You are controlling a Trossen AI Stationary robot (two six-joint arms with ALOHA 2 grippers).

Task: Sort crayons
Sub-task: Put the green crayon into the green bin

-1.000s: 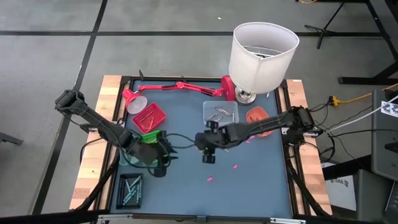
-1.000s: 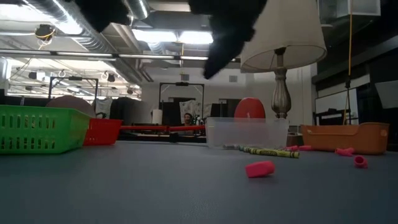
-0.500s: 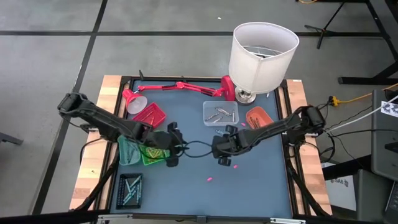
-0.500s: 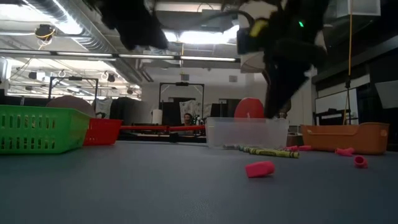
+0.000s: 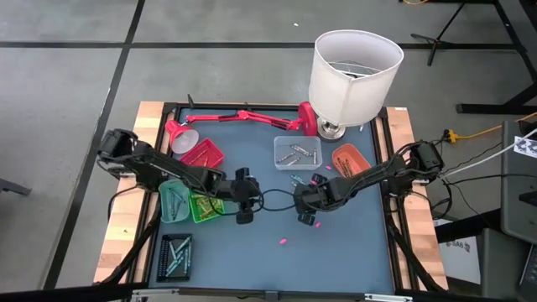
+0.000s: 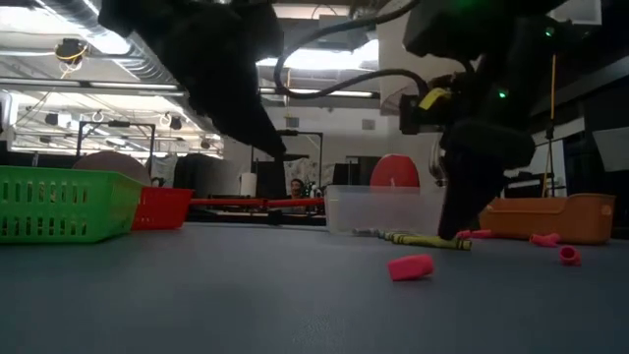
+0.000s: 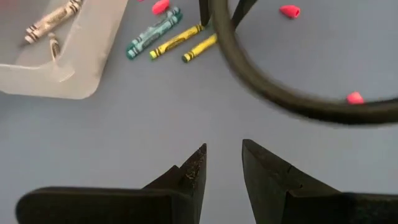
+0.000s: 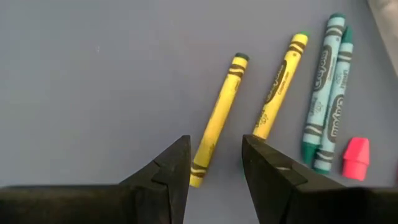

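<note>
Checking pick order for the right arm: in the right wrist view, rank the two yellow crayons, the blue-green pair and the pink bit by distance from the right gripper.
1. Yellow crayon, its lower end between the open right gripper fingers.
2. Second yellow crayon, just beside it.
3. Blue-green pair, further out.
4. Pink bit, beyond the pair.

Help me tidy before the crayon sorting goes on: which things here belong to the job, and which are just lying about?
Job:
yellow crayons
blue-green crayons
grey crayons in the clear tray
green basket
red tray
orange tray

Lying about:
pink bits
white-shaded lamp
red desk lamp
</note>
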